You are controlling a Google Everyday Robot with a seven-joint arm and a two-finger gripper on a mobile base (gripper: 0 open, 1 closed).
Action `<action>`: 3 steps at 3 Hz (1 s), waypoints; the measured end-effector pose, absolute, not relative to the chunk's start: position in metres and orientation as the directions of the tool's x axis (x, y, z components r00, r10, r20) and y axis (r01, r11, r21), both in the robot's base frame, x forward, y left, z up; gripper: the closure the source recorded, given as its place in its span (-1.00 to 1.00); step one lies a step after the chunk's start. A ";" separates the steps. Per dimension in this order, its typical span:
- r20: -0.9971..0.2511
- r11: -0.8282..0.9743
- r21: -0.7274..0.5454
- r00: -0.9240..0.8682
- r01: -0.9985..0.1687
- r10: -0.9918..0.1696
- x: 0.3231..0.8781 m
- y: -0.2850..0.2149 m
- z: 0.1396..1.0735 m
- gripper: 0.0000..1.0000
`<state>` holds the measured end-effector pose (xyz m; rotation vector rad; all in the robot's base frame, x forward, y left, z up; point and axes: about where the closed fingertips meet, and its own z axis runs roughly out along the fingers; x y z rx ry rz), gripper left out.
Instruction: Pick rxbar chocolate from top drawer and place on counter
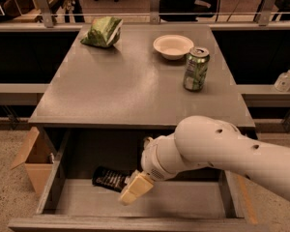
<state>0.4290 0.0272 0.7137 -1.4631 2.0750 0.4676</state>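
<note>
The small, flat, black-brown rxbar chocolate (108,178) lies on the floor of the open grey top drawer (183,200), its right end hidden behind the cream-tipped gripper (134,191), whose spread I cannot tell, beneath the flat grey counter (135,91).

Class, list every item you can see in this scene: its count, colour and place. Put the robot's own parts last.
counter: one, grey, centre of view
chip bag: one, green, counter's far left corner
bowl: one, white, far side of counter, right of centre
soda can: one, green, upright on counter's right side
top drawer: one, grey, pulled open below the counter
rxbar chocolate: one, dark wrapper, lying in the drawer's left part
cardboard box: one, brown, on the floor at left
bottle: one, clear, ledge at far right
arm: one, white, reaching in from right
pincer: one, tan, low in the drawer beside the bar's right end
</note>
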 end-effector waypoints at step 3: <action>-0.644 0.341 -0.020 -0.249 -0.940 -0.724 0.435 0.042 0.701 -1.00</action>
